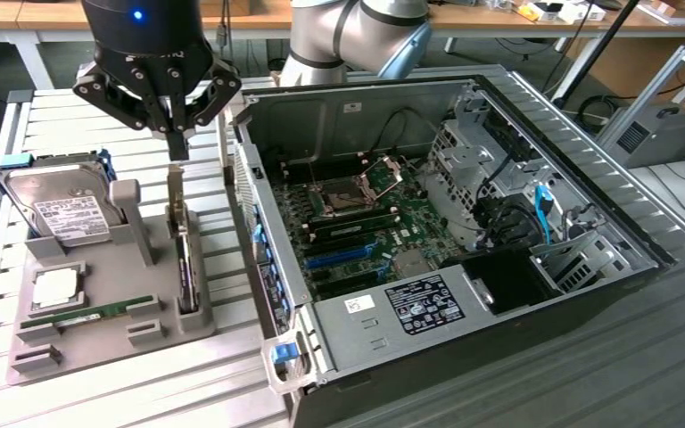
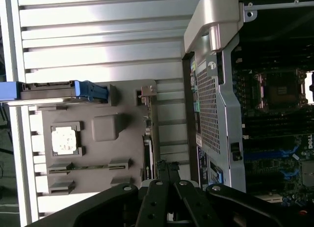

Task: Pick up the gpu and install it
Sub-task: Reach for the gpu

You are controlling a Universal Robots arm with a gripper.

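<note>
Directly beneath the gripper point(image 1: 177, 152) stands the gpu point(image 1: 179, 234), a thin dark circuit board set on its long edge in a slot of the grey holder point(image 1: 104, 285). Its pale metal bracket is turned up toward the fingertips. The arm point(image 1: 342, 36), with its smooth silver-grey tubes and joints, reaches in from the far side of the table. It carries the black wrist straight down, so the gripper points vertically at the card. The two narrow black fingers are pressed together with nothing between them, and their tips hang just above the bracket; whether they touch it I cannot tell. In the wrist view the gripper point(image 2: 167, 169) shows as angled black linkages with small round bolt holes, converging over the card's edge point(image 2: 147, 143).

Beside the tool, on the exterior view's left, a boxy silver hard drive point(image 1: 63, 207) with a white label leans in the same matte moulded holder. Nearer the camera lie a square pale chip point(image 1: 54, 287) and a narrow green memory stick point(image 1: 99, 312). On the tool's other side lies the open computer case point(image 1: 581, 196), sheet metal with perforated panels, exposing a dark motherboard point(image 1: 355, 223) with blue slots. All of it rests on a white slatted table point(image 1: 235, 383).
</note>
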